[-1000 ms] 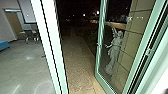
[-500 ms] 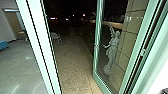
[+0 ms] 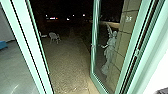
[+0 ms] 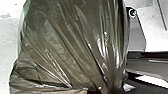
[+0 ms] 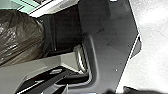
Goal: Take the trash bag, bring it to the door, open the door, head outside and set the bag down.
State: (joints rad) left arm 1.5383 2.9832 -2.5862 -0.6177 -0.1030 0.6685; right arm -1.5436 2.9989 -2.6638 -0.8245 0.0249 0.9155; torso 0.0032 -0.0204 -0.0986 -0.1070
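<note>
- A black night sky (image 3: 65, 7) hangs over the grounds, with small white and reddish lights (image 3: 52, 18) dotting the distance.
- Speckled paving (image 3: 66, 65) stretches away from the building into darkness, dimly lit in the foreground.
- A white outdoor chair (image 3: 54, 37) stands on the paving, near a pale object (image 3: 43, 35) too blurred to identify.
- A pale statue of a robed figure (image 3: 109, 53), one arm raised, appears beside a wall of large tan blocks (image 3: 121, 37).
- Indoors, a smooth gray floor (image 3: 15, 67) catches glare from bright light.
- Low blue furniture (image 3: 3, 45) sits near a plain, light-colored wall (image 3: 7, 30), left of pale green framing (image 3: 21, 32).
</note>
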